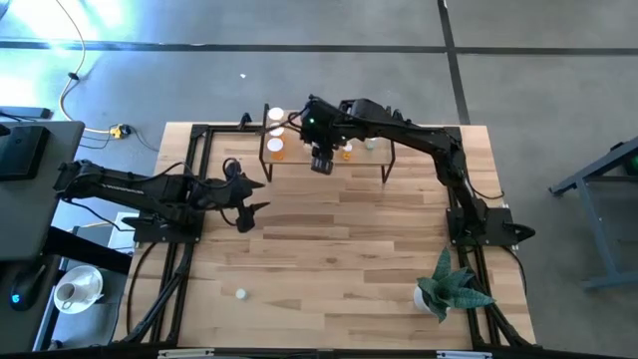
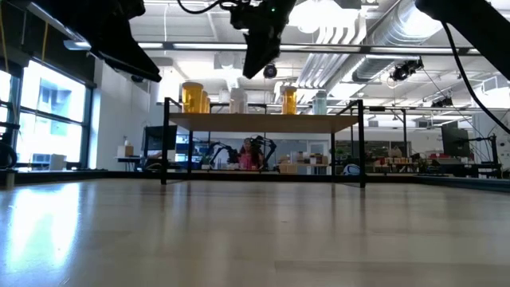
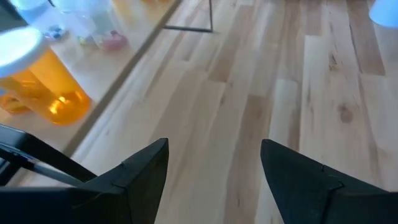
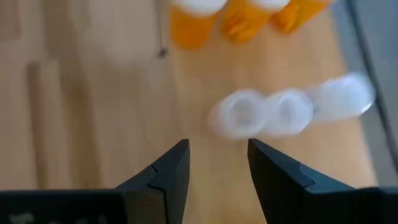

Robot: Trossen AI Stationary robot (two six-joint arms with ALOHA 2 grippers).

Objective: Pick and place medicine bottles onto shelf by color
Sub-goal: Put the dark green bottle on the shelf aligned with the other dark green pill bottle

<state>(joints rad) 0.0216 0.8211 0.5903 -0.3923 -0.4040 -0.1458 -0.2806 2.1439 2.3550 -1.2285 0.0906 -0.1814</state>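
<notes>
The shelf [image 1: 351,162] stands at the table's far middle on thin black legs. On it stand orange bottles [image 2: 193,97], clear white-capped bottles [image 4: 249,115], another orange bottle [image 2: 288,100] and a pale green bottle [image 2: 320,102]. My right gripper [image 4: 219,165] is open and empty above the shelf's near edge [image 1: 321,163], pointing down, with the clear bottles just beyond its fingertips. My left gripper [image 1: 249,206] is open and empty over the table, near the shelf's left end. Its wrist view shows an orange bottle [image 3: 43,81] on the shelf.
One small white-capped bottle [image 1: 241,293] lies alone on the table toward the near left. A green spiky plant [image 1: 451,289] stands at the near right corner. Black frame rails [image 1: 184,179] run along the table's left and right sides.
</notes>
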